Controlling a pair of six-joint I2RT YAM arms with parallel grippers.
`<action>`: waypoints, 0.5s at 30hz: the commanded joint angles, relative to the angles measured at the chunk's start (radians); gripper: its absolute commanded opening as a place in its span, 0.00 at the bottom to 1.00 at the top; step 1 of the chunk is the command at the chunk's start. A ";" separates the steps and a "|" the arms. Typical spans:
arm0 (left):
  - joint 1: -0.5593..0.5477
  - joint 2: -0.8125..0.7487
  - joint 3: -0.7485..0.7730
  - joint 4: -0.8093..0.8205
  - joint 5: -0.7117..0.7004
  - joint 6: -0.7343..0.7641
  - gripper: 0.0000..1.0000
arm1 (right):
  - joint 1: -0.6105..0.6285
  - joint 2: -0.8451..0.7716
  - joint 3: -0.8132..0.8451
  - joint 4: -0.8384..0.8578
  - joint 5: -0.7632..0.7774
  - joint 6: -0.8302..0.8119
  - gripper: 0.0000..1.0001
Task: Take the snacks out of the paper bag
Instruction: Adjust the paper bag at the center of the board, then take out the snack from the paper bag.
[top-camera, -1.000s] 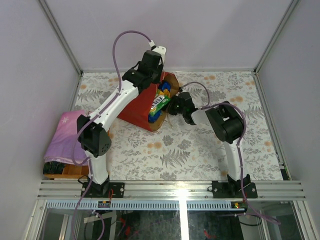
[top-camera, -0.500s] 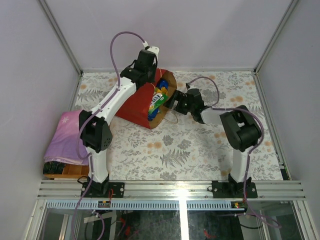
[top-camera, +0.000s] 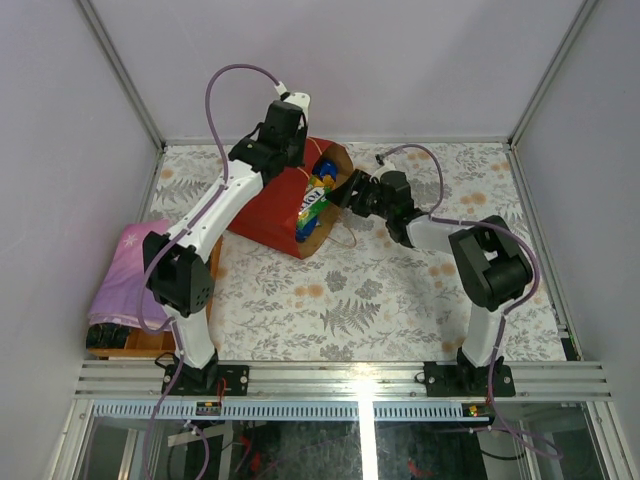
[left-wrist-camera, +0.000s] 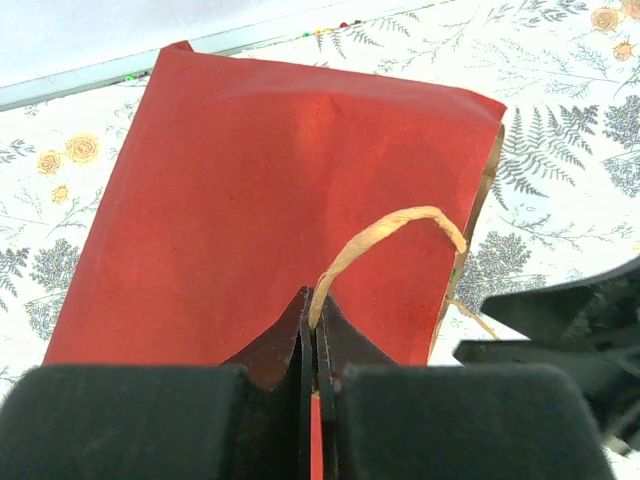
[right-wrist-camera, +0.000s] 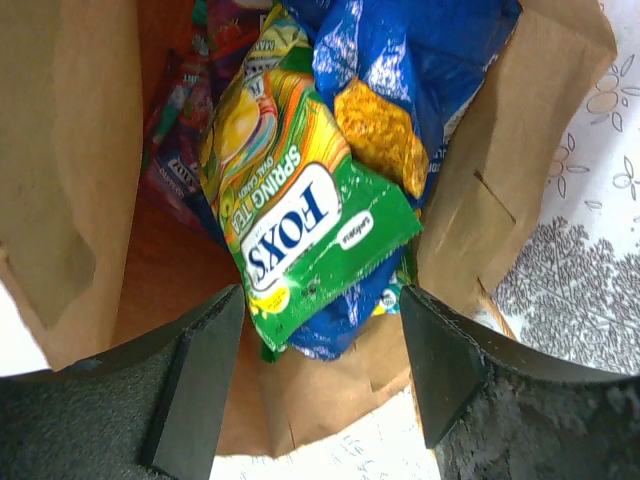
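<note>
The red paper bag (top-camera: 275, 208) lies on its side, its kraft-lined mouth (right-wrist-camera: 70, 150) facing right. My left gripper (left-wrist-camera: 316, 300) is shut on the bag's string handle (left-wrist-camera: 390, 225), above the bag's red side (left-wrist-camera: 280, 170). My right gripper (right-wrist-camera: 322, 300) is open at the mouth, one finger on each side of a green-yellow candy packet (right-wrist-camera: 300, 220). That packet lies on a blue chip bag (right-wrist-camera: 400, 60), with a purple-pink packet (right-wrist-camera: 175, 130) deeper in. From above, the snacks (top-camera: 318, 195) show in the mouth, with the right gripper (top-camera: 342, 193) beside them.
A folded purple cloth (top-camera: 130, 272) lies on a wooden tray (top-camera: 150, 343) at the table's left edge. The floral table cover (top-camera: 400, 300) spreads in front of the bag. Metal frame rails (top-camera: 340, 140) and walls close off the back and both sides.
My right gripper has opened and moved back to the bag's mouth. The left arm has drawn the handle back and left, shifting the bag slightly.
</note>
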 joint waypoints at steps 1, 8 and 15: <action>-0.001 -0.030 -0.006 0.038 0.015 -0.014 0.00 | 0.001 0.056 0.115 0.014 -0.011 0.040 0.70; -0.002 -0.051 -0.021 0.022 0.049 -0.027 0.00 | 0.002 0.122 0.193 -0.081 0.015 0.021 0.67; -0.001 -0.061 -0.027 0.012 0.046 -0.028 0.00 | 0.003 0.172 0.233 -0.102 0.009 0.034 0.59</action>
